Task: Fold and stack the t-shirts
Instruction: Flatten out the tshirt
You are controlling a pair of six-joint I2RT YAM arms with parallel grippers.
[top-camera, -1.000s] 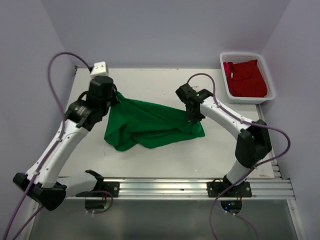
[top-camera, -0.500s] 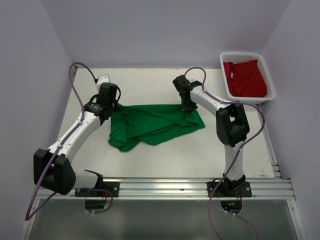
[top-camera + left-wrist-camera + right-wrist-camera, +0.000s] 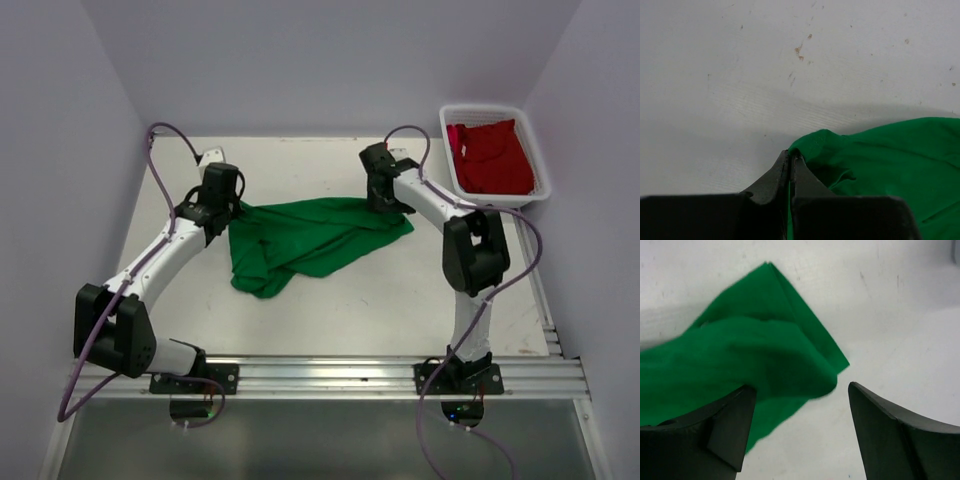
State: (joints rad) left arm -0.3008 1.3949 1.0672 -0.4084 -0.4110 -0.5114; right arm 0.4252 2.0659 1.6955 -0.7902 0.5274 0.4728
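A bright green t-shirt (image 3: 305, 240) lies crumpled across the middle of the table. My left gripper (image 3: 236, 208) is shut on its left edge; in the left wrist view the green cloth (image 3: 880, 160) runs out from between the closed fingertips (image 3: 782, 172). My right gripper (image 3: 392, 208) stands open over the shirt's right end. In the right wrist view the green corner (image 3: 765, 355) lies loose between the spread fingers (image 3: 875, 415), touching neither. A red t-shirt (image 3: 490, 155) sits bunched in the white mesh basket (image 3: 449, 168) at the back right.
The white table (image 3: 330, 300) ends at a metal rail (image 3: 330, 372) along the near edge. Lilac walls close in the back and both sides. A small white box (image 3: 209, 158) sits on the left gripper by the arm's cable.
Both arms came down toward the table, lowering the green shirt. The right gripper then opened and let go of the shirt's right end.
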